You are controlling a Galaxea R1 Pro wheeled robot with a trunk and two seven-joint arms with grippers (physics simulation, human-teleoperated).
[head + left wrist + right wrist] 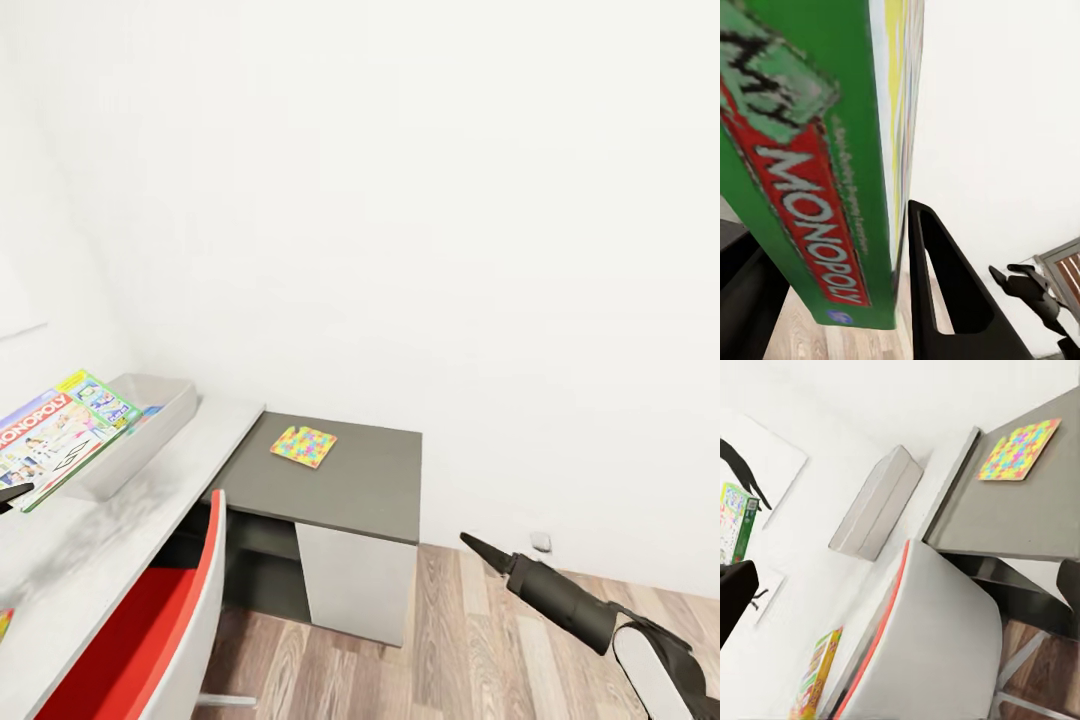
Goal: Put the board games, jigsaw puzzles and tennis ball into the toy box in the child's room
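Head view: Monopoly box [52, 440] at nine o'clock, raised over the pale grey desk top [120, 500] and overlapping the near rim of the toy box [150, 425]; another colourful game box [100, 395] lying inside, partly under it. Tip of the left gripper [12, 493] just below the box at the frame's edge. Jigsaw puzzle [303, 446] lying flat on the lower dark grey top [370, 480], near centre. Red-and-white chair [160, 620] at seven o'clock. Right gripper [478, 546] at four o'clock over the wood floor [480, 640], fingers spread wide apart.

Left wrist view: left gripper pinching the Monopoly box, green edge between the black fingers [945, 292].

Right wrist view: puzzle at one o'clock, toy box centre-left, chair back below, a yellow game box [814, 675] at seven o'clock.
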